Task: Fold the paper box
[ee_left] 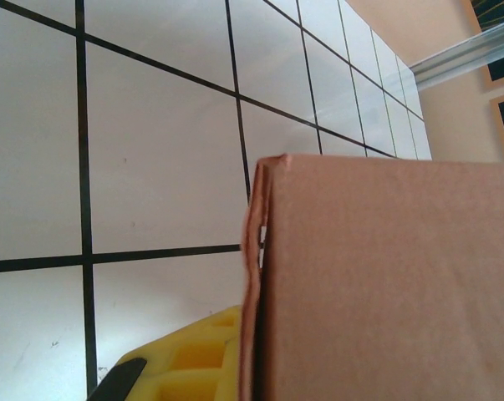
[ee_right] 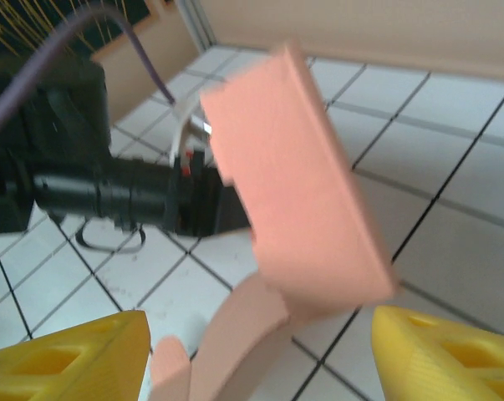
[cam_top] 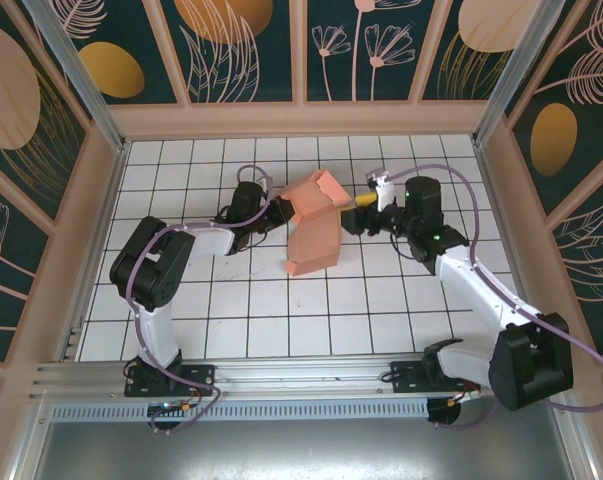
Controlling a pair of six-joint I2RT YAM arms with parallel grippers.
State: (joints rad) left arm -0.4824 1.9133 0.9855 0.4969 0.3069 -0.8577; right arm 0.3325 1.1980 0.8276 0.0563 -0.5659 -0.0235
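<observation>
Jaws of the left gripper [cam_top: 272, 212] are pinched shut on the paper box [cam_top: 314, 235], which lies straight ahead of it, long axis crosswise. The right gripper [cam_top: 365, 201] stands spread open, the raised flap just ahead of its gap, well placed for the fold.

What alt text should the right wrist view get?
A salmon-pink paper box, slightly blurred, tilts up mid-frame above the white tiled table, the black left arm meeting it from behind on the left. The right pincer is open, its yellow fingertips at the bottom corners with a lower flap of the box between them.
</observation>
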